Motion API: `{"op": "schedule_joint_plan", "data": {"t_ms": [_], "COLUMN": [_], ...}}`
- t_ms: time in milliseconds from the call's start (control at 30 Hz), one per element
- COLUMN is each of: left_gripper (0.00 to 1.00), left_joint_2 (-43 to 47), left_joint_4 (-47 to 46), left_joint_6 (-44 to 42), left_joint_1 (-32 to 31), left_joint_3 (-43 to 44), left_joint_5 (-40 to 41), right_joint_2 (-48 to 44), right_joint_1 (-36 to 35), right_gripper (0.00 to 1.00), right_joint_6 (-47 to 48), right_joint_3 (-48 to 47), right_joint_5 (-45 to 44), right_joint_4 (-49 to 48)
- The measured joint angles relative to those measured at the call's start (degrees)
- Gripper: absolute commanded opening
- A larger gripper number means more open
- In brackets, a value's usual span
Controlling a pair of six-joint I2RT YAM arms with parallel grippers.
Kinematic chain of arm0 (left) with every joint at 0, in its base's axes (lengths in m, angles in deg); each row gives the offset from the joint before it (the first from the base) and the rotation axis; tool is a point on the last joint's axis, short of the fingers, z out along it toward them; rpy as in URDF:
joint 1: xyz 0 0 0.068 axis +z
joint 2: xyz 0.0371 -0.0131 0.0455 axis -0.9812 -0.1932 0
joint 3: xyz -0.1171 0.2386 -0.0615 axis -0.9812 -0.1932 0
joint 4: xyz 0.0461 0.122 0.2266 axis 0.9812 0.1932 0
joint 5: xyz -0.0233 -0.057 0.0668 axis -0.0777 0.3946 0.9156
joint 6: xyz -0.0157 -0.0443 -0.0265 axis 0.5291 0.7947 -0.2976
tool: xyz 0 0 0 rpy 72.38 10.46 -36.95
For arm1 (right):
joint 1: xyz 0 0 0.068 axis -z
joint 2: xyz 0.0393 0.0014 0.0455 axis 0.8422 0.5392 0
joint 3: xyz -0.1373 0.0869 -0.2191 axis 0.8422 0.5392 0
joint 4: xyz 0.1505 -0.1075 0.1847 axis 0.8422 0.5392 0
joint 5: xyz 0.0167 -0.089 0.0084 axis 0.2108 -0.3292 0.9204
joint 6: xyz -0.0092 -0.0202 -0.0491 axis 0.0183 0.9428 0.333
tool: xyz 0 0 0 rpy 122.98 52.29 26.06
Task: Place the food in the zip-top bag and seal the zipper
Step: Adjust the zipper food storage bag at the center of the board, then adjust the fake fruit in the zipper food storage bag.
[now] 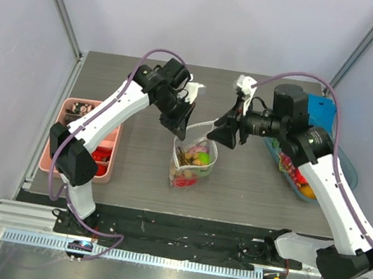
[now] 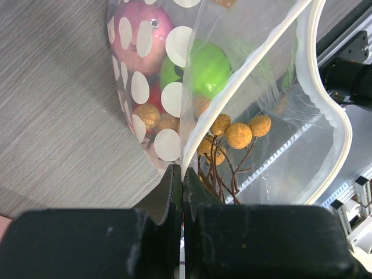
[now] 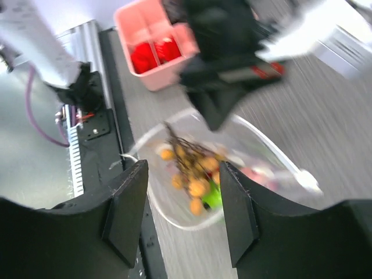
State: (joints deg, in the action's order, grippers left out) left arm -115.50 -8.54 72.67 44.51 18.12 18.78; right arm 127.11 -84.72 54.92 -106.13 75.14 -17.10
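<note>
As left end effector [image 2: 182,177] pinches zip-top bag [image 2: 156,87], food [image 2: 210,67] sits inside.

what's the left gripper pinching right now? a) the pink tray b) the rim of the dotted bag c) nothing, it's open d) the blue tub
b: in the left wrist view the left gripper is shut on the mouth edge of the bag, whose whitish rim runs up out from between the fingers.

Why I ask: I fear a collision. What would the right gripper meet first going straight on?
Likely the left gripper, just ahead over the mouth of the zip-top bag; depth is unclear.
</note>
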Motion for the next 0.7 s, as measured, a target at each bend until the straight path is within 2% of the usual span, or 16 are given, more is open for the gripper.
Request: {"op": "schedule_joint_plan", "data": {"t_ms": [167,267,533,700], "left_gripper": [0.00,0.00,0.00,0.00], "left_joint_2": [0.00,-0.02,-0.02,-0.02], "left_joint_4": [-0.11,-0.11,-0.13,-0.15], "left_joint_6": [0.42,0.46,0.52,0.57], "left_joint_1": [0.59,0.70,0.70,0.70], "left_joint_3": [0.00,0.02,0.09,0.09], "left_joint_5": [-0.66,-0.76,-1.22,-1.46], "right_joint_2": [-0.31,2.38,7.37,7.76], "right_joint_1": [-10.47,-14.23,-18.40,-19.50], "right_gripper": [0.57,0.57,0.52,0.42], "right_joint_6": [1.44,2.32,2.93,3.13], "right_joint_3": [2.43,4.37,7.41,7.52], "right_joint_5": [-1.44,-3.26,-9.86,-12.24], "right_joint_4": [-5.11,-6.29,-10.38,-13.07]}}
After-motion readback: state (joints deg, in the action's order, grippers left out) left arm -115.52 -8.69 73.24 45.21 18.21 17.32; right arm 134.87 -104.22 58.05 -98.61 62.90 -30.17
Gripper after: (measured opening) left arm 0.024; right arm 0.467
